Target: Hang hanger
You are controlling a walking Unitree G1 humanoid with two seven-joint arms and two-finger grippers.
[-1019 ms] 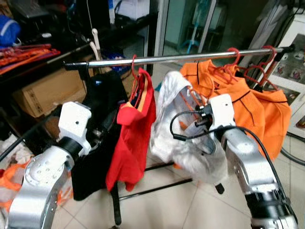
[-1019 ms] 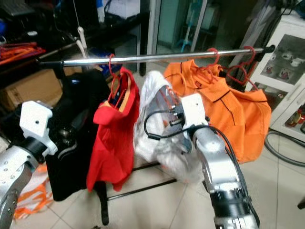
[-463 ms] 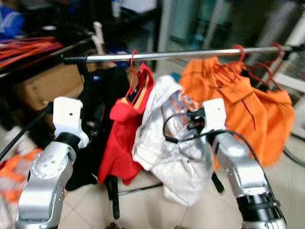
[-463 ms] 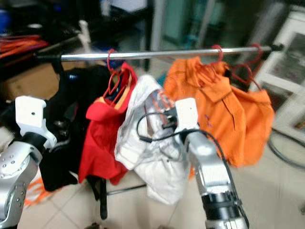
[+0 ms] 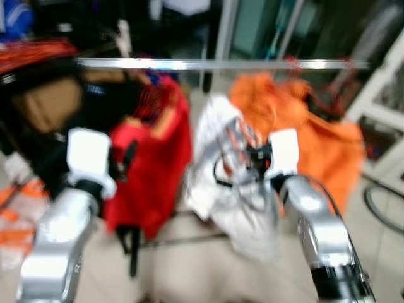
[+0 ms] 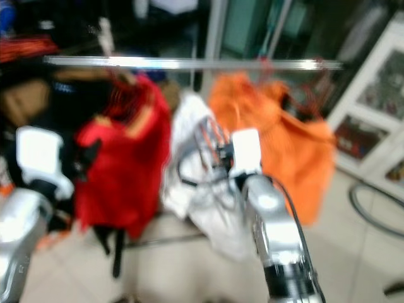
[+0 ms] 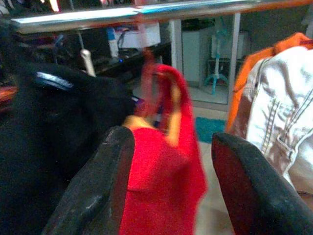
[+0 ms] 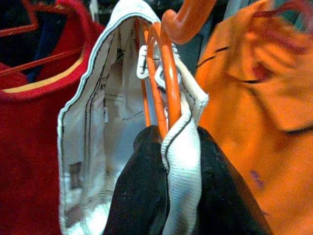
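1. Currently the right gripper point(image 8: 168, 161) has its jaws closed on an orange hanger point(image 8: 166, 93), pinching the hanger's wire together with the collar of the white garment point(image 8: 107, 137) that the hanger carries.
2. In the right wrist view the black fingers point(image 8: 142, 196) sit on either side of the white collar band, and the hanger's hook point(image 8: 188, 19) curves up above them.
3. Seen from the head views, which are blurred, the white garment point(image 5: 233, 170) hangs below the silver rail point(image 5: 208, 64), between a red shirt point(image 5: 151, 170) on the robot's left and orange shirts point(image 5: 309, 139) on its right.
4. Whether the hanger's hook is on the rail or just under it cannot be told from these views.
5. The right arm point(image 5: 315, 227) reaches up and forward to the garment, with a black cable looping beside its wrist.
6. The left gripper point(image 7: 168, 191) has its jaws open, holding nothing; it is raised in front of the red shirt point(image 7: 161, 186).
7. Through the gap between its fingers point(image 7: 102, 186) the red shirt hangs from the rail point(image 7: 98, 15) on a red hanger point(image 7: 149, 83).
8. A black garment point(image 7: 49, 137) hangs beside the red shirt on the robot's left.
9. The floor point(image 5: 202, 271) under the rack is pale tile.
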